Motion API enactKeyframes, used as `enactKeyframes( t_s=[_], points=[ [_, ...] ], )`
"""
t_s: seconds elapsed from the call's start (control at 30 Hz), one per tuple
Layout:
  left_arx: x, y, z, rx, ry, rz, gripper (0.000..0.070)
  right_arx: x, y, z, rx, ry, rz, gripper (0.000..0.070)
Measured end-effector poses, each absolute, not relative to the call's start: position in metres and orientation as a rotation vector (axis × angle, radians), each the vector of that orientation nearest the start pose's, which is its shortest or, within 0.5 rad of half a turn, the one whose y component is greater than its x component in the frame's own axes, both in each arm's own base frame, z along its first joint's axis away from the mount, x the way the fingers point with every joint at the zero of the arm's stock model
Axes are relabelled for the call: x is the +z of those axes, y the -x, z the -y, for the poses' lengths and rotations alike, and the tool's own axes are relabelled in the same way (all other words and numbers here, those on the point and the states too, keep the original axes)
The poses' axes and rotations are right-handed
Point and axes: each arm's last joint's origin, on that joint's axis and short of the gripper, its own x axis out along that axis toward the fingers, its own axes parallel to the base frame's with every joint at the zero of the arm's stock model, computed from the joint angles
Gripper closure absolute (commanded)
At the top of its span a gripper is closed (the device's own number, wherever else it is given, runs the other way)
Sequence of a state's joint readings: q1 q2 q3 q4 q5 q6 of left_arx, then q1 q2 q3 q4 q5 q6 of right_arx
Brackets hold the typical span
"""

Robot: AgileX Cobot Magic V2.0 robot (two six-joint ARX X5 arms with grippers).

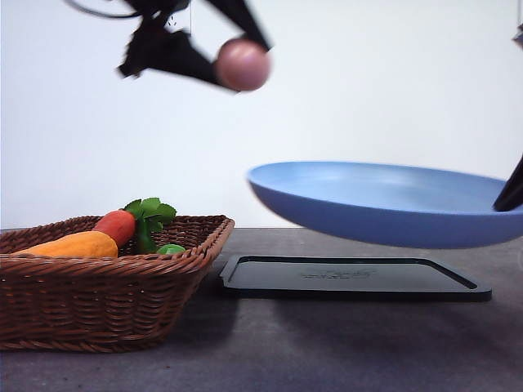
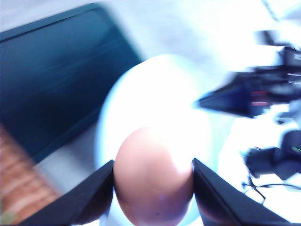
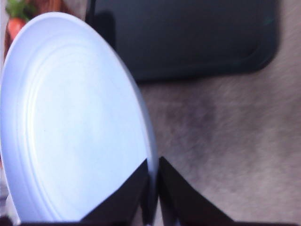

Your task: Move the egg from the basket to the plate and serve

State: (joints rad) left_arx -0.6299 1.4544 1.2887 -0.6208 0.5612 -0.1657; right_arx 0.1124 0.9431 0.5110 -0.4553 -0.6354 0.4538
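- The basket (image 1: 106,282) is sitting on the table (image 1: 343,343) at the left, well below the left jaws; it is holding one orange vegetable (image 1: 69,244), one red vegetable (image 1: 116,225) with green leaves (image 1: 150,214), and one small green piece (image 1: 170,249).
- The left gripper (image 2: 153,176) is hanging high in the air, its jaws clenching the single egg (image 1: 243,64) between them, the egg pressing against both fingers (image 2: 89,197).
- One black tray (image 1: 351,278) is lying flat on the table, under the plate.
- The one blue plate (image 1: 384,204) is hovering above the tray, nothing lying in it, below and to the right of the egg.
- The right gripper (image 3: 153,188) is pinching the plate's rim, a finger on each face.
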Motion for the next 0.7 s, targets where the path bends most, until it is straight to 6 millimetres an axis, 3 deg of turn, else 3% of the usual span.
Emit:
enactKeyframes(
  t_s=[0.13,0.43,0.7],
  points=[
    [0.317,-0.223,0.215,-1.049,-0.004,-0.886,0.0414,0.195,-0.171,-0.044,0.532,-0.624,-1.051,0.07],
    [0.285,-0.193,0.268,-0.984,-0.307,-0.889,0.0414,0.195,-0.17,-0.052,0.575,-0.61,-1.059,0.07],
    [0.249,-0.191,0.291,-1.014,-0.397,-0.977,0.0411,0.195,-0.17,-0.053,0.569,-0.613,-1.063,0.07]
  ],
)
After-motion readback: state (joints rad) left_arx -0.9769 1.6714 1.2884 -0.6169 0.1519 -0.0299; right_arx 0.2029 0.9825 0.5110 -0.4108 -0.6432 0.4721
